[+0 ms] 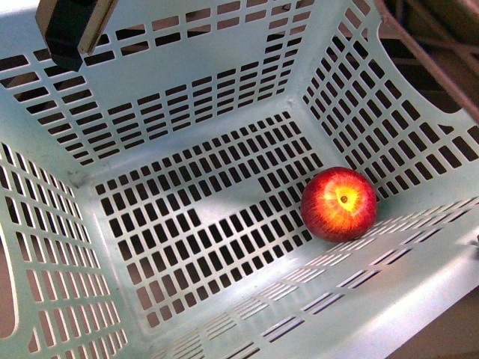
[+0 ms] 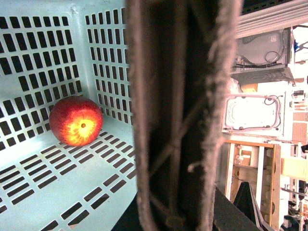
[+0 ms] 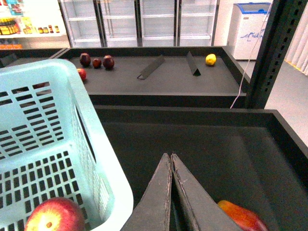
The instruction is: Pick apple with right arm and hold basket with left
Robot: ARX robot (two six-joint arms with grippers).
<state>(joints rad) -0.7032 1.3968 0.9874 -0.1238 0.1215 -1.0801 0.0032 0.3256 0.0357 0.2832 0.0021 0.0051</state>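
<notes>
- One apple lies on the slotted floor of the basket. It sits at the right edge of the floor, just beside the right wall, with its yellow stem dimple turned up toward the front camera.
- The basket is pale turquoise, and its walls rise around the apple on all sides.
- The handle is a brown-grey lattice. It fills the middle of the left wrist view, very close to the lens.
- A dark block with a tan edge hangs over the basket's far left wall.
- The left claw's fingers cannot be made out in any view, so I cannot tell whether it is clenched or released.
- The right claw is clenched, its two fingers pressed flat together with nothing between them. It is outside the basket, near its rim and above a dark bin.
- A second red-orange fruit lies in that bin, partly hidden behind a finger.
- On the far shelf a few dark red fruits sit together, well apart from a single yellow fruit.
</notes>
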